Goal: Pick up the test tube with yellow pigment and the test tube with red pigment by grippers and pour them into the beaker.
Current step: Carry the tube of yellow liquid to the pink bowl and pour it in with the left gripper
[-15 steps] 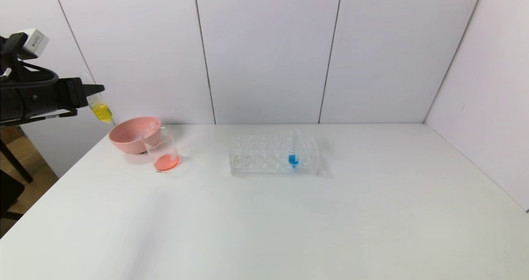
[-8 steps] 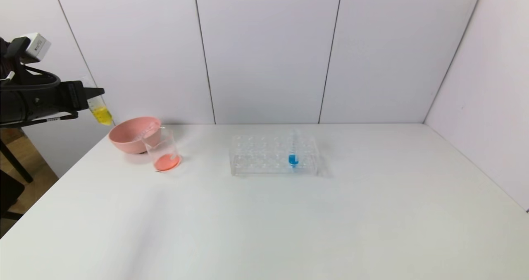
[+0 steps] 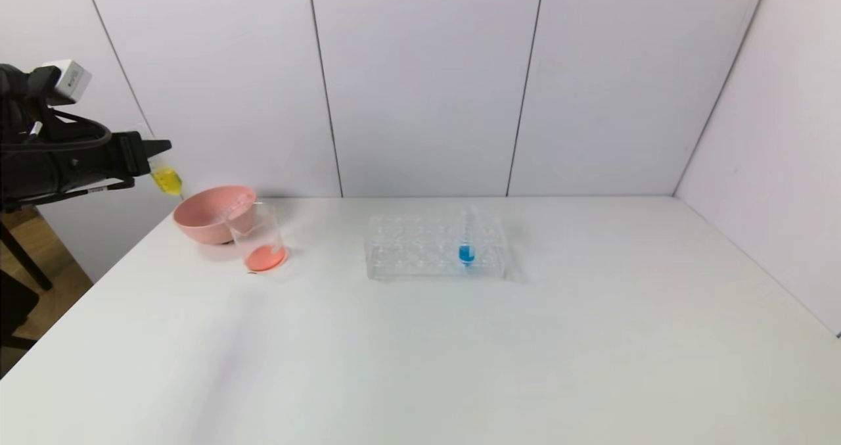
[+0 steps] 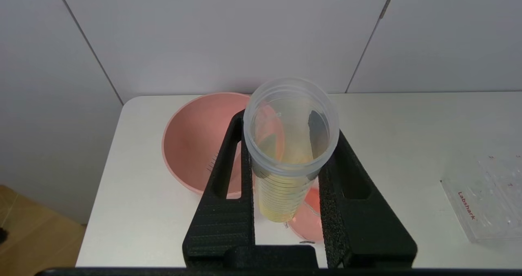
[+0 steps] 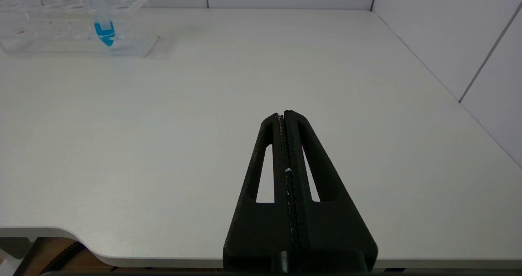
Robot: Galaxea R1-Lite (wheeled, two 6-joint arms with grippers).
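The left gripper is clamped on the yellow tube, held high off the table's left edge on a level arm; the tube hangs about upright. The pink bowl sits at its 4 o'clock, the beaker with red liquid just beyond. The right gripper is pressed shut, empty, low over the table's near edge, the rack at its 10 o'clock
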